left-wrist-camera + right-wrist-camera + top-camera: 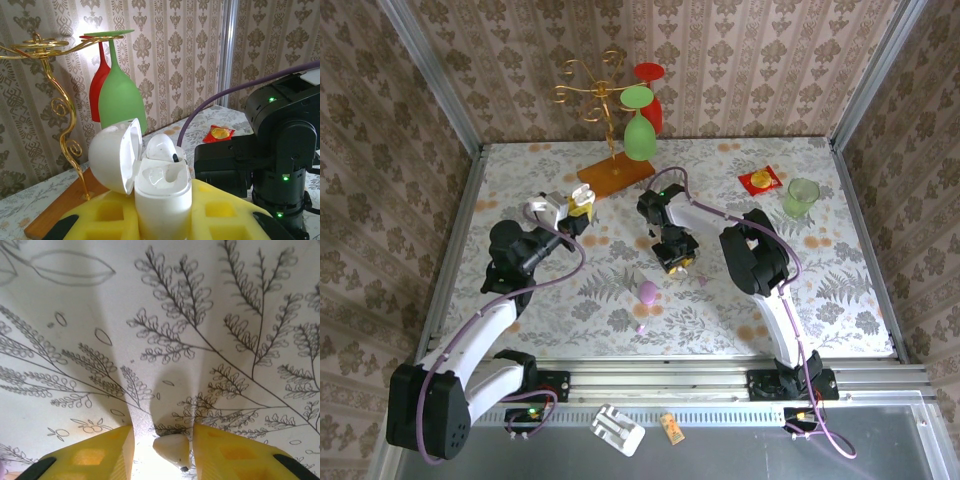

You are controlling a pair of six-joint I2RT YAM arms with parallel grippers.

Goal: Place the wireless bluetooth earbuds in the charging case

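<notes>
A wireless earbud (172,449) lay on the fern-printed tablecloth (200,315) between the yellow fingers of the right gripper (163,428). The fingers stood spread, with a gap on one side of the bud. Farther out, the left gripper (162,220) was pinched onto the base of the charging case (162,195), which stood upright with its lid swung open. A second earbud (161,148) sat inside it. Beyond hung a green wine glass (121,100) and a red wine glass (100,90), upside down from a gold rack (55,100).

A gold rack (592,92) stands on a wooden board (615,176). A green glass (639,137) and a red glass (654,110) hang upside down from it. A red packet (760,180) lies near a green cup (801,197).
</notes>
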